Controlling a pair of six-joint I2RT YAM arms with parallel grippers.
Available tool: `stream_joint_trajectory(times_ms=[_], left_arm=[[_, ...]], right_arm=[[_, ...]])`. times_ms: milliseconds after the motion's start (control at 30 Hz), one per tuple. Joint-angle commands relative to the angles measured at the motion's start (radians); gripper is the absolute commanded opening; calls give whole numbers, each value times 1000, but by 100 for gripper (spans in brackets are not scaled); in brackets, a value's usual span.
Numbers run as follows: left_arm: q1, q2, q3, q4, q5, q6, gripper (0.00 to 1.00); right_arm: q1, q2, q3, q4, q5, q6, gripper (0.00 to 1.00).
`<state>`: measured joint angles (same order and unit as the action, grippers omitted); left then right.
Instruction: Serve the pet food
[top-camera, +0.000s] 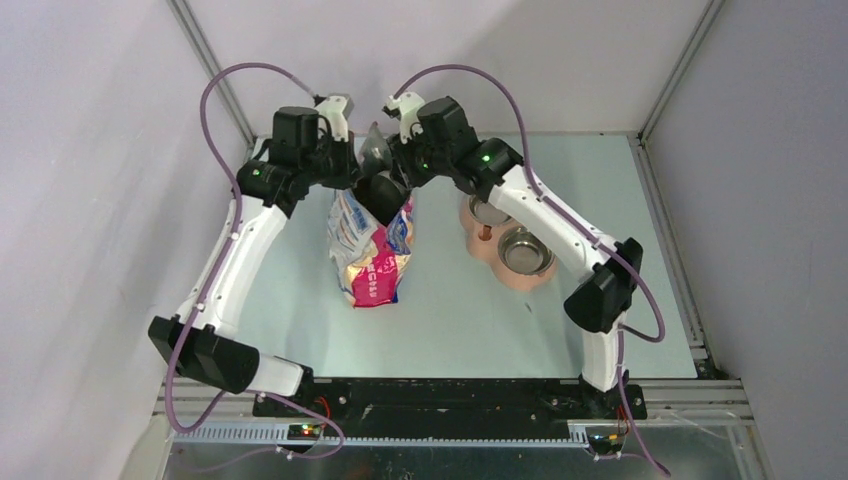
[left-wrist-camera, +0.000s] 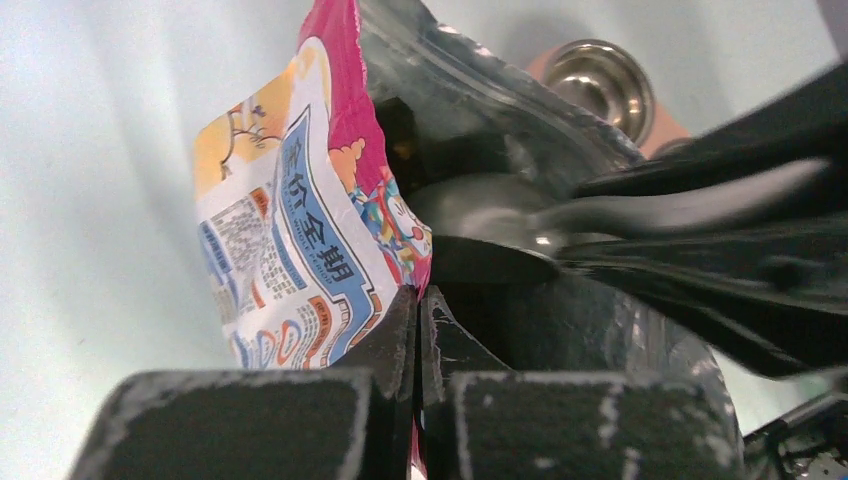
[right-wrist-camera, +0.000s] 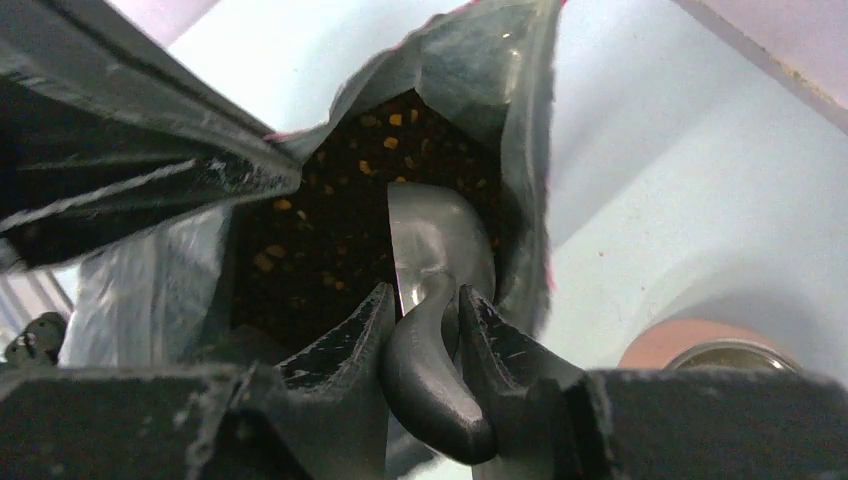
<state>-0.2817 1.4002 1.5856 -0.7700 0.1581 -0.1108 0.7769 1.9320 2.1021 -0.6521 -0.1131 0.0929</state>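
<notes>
The printed bag (top-camera: 370, 250) stands left of the table's middle, its mouth open. My left gripper (left-wrist-camera: 418, 305) is shut on the bag's pink rim (left-wrist-camera: 345, 120), holding it up. My right gripper (right-wrist-camera: 425, 305) is shut on the grey metal scoop's handle (right-wrist-camera: 430, 370). The scoop's bowl (right-wrist-camera: 437, 240) is inside the bag's mouth, over the dark brown kibble (right-wrist-camera: 330, 220). From the left wrist view the scoop (left-wrist-camera: 500, 215) reaches into the bag from the right. The scoop's bowl looks empty. Both grippers meet above the bag (top-camera: 380, 165).
Two steel bowls in a copper-coloured stand (top-camera: 508, 245) sit right of the bag, under my right arm; one bowl (left-wrist-camera: 600, 85) shows beyond the bag, and the stand's edge (right-wrist-camera: 700, 345) shows at lower right. Walls close in at back and sides.
</notes>
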Motion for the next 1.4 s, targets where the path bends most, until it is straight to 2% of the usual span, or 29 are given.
stream_joint_trajectory(times_ms=[0,200,367,733,867,1000,1233,1367], left_arm=[[-69,10,40,130,107,-73,0],[-102,15,65,130,108,-91,0],[-106,26,70,127,104,-88,0],[-105,13,42,109,52,-19,0],[-105,12,39,109,43,-5,0],[-104,13,37,101,22,27,0],[-97,10,49,81,-11,101,0],[-97,4,55,54,-31,179,0]], right_arm=[[-16,38,28,1,64,-35,0],[-49,100,61,10,129,-11,0],[-44,133,13,4,154,-23,0],[1,110,-160,-98,-268,79,0],[0,81,-205,-66,-474,148,0],[-23,55,-235,40,-673,304,0],[-39,43,-191,128,-834,437,0],[-69,12,-185,137,-866,465,0]])
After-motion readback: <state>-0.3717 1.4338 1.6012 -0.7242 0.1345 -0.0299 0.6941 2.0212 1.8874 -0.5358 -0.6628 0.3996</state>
